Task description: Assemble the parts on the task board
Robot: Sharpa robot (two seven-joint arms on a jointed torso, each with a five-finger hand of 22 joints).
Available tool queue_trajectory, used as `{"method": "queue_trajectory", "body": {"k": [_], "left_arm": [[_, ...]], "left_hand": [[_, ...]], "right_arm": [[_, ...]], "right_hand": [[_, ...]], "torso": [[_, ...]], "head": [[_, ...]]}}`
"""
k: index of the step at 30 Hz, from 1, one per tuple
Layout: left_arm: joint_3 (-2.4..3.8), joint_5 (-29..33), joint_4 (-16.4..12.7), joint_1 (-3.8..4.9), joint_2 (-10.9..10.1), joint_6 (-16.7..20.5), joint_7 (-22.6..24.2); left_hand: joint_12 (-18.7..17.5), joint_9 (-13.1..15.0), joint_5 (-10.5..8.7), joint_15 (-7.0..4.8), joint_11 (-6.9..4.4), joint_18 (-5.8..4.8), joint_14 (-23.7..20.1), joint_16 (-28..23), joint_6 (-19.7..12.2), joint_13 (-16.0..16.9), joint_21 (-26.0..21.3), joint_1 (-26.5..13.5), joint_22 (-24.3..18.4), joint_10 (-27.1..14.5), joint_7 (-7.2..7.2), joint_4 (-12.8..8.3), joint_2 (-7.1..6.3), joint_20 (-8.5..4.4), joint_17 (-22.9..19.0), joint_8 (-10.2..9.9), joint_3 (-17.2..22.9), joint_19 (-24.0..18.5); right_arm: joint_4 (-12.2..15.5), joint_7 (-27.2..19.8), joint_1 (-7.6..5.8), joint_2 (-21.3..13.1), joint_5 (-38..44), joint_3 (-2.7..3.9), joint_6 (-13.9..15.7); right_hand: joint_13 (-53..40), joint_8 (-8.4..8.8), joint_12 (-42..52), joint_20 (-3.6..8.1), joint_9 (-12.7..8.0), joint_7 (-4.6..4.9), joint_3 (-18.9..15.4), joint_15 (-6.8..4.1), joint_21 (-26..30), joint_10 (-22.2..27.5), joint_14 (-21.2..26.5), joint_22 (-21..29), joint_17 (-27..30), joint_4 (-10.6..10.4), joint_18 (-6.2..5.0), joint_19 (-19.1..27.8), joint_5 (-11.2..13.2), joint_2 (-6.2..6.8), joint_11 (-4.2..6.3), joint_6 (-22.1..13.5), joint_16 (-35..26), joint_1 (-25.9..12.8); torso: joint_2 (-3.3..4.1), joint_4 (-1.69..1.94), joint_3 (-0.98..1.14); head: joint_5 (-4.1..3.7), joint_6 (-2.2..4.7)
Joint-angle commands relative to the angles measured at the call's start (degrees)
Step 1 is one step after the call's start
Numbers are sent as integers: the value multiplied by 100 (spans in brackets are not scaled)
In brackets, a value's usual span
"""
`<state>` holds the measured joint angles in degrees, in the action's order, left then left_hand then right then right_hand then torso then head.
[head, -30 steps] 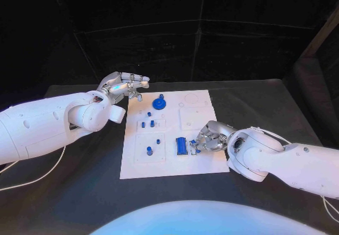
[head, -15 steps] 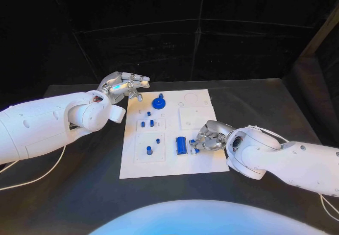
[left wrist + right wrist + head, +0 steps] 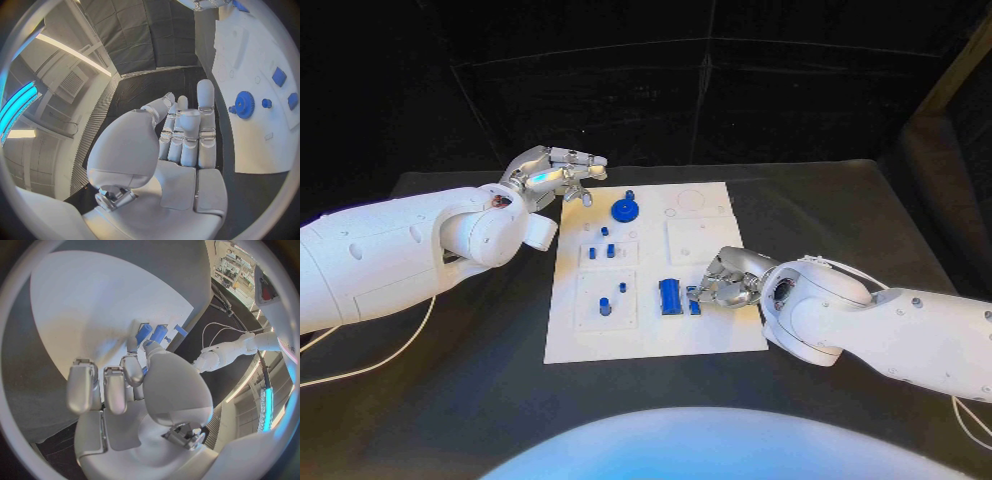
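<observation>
Your right robot hand (image 3: 724, 281) hovers empty over a small blue part (image 3: 694, 301) beside the blue block (image 3: 671, 296) on the task board (image 3: 704, 330); your left robot hand (image 3: 554, 175) hovers empty, fingers loosely spread.

The task board (image 3: 711, 325) is a flat white plate lying in the middle of the black table. Small blue parts sit on it. A round blue gear (image 3: 626, 211) with a smaller one just behind it stands near the far end. Below it, a few short blue pegs (image 3: 606, 248) stand in a small square. Closer in, two more little blue pieces (image 3: 604, 305) sit in another square. A long blue block (image 3: 671, 296) lies near the board's near right side, with a smaller blue piece (image 3: 694, 300) just beside it.
</observation>
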<state>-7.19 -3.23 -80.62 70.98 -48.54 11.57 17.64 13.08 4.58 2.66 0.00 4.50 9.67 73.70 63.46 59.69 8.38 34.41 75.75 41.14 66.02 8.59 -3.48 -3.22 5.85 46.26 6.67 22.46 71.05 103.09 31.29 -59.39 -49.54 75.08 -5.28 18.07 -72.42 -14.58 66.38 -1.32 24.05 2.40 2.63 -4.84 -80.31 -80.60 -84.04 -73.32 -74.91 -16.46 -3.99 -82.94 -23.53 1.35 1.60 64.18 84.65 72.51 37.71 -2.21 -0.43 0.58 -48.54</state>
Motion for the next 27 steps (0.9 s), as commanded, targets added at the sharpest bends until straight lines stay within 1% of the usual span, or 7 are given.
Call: {"method": "queue_trajectory", "body": {"k": [1,5,8,10,12,21,27], "left_arm": [[4,13,-10,8,4,-76,2],[4,13,-10,8,2,-75,3],[4,13,-11,8,1,-74,4],[4,13,-13,8,-1,-75,3],[4,13,-13,8,-3,-75,2],[3,13,-9,8,-16,-70,4],[3,13,-7,8,-17,-67,7]], "left_hand": [[39,-7,12,12,16,73,-31,-33,30,6,-33,-15,-6,-40,18,3,54,-1,-5,-14,-19,-44],[39,-7,12,12,16,73,-31,-33,30,6,-33,-15,-6,-40,18,3,54,-1,-5,-14,-19,-44],[39,-7,12,12,16,73,-31,-33,30,6,-33,-15,-6,-40,18,3,54,-1,-5,-14,-19,-44],[39,-7,12,12,16,73,-31,-33,30,6,-33,-15,-6,-40,18,3,54,-1,-5,-14,-19,-44],[39,-7,12,12,16,73,-31,-33,30,6,-33,-15,-6,-40,18,3,54,-1,-5,-14,-19,-44],[39,-7,12,12,16,73,-31,-33,30,6,-33,-15,-6,-40,18,3,54,-1,-5,-14,-19,-44],[38,-8,12,12,16,73,-37,-37,26,7,-35,-12,-6,-46,18,-1,53,0,-13,-16,-20,-46]], "right_arm": [[18,-23,-2,13,81,-1,-50],[13,-22,-2,10,119,-1,-30],[7,-21,-2,4,148,-1,-13],[5,-21,-2,-11,168,-1,21],[12,-22,-2,-26,179,-1,48],[227,-113,-1,-229,159,-2,-2],[353,-151,0,-367,136,-3,-108]], "right_hand": [[-12,20,28,10,13,37,-57,-26,-18,-41,-429,-6,-695,8,51,-15,-36,-6,-14,18,16,-78],[-12,22,11,7,27,42,-137,-22,-16,-37,-428,-6,-693,7,51,-14,109,-7,-19,17,13,-182],[-11,25,-13,-1,46,53,-292,-9,-9,-30,-425,0,-688,-1,50,-10,663,-34,-31,20,8,-389],[-15,30,-29,-7,65,55,-485,-6,-4,-25,-424,4,-683,0,49,-7,1206,-74,-35,14,3,-599],[-20,33,-39,-8,80,55,-589,-7,-2,-21,-424,3,-684,10,48,-6,1441,-103,-35,7,3,-642],[-35,39,-65,-12,124,61,-885,-2,10,-10,-425,12,-688,98,45,1,1860,13,-43,-15,2,-497],[-39,43,-81,-15,144,65,-964,2,14,-1,-423,11,-681,173,45,3,1907,13,-46,-29,-5,-339]], "torso": [[3,-4,0],[-2,-5,-2],[-1,-4,-1],[-1,-1,-1],[-3,1,-1],[-5,-17,7],[-6,-13,-1]], "head": [[2,-3],[2,-5],[2,-4],[6,-7],[4,-10],[15,-3],[-15,4]]}}
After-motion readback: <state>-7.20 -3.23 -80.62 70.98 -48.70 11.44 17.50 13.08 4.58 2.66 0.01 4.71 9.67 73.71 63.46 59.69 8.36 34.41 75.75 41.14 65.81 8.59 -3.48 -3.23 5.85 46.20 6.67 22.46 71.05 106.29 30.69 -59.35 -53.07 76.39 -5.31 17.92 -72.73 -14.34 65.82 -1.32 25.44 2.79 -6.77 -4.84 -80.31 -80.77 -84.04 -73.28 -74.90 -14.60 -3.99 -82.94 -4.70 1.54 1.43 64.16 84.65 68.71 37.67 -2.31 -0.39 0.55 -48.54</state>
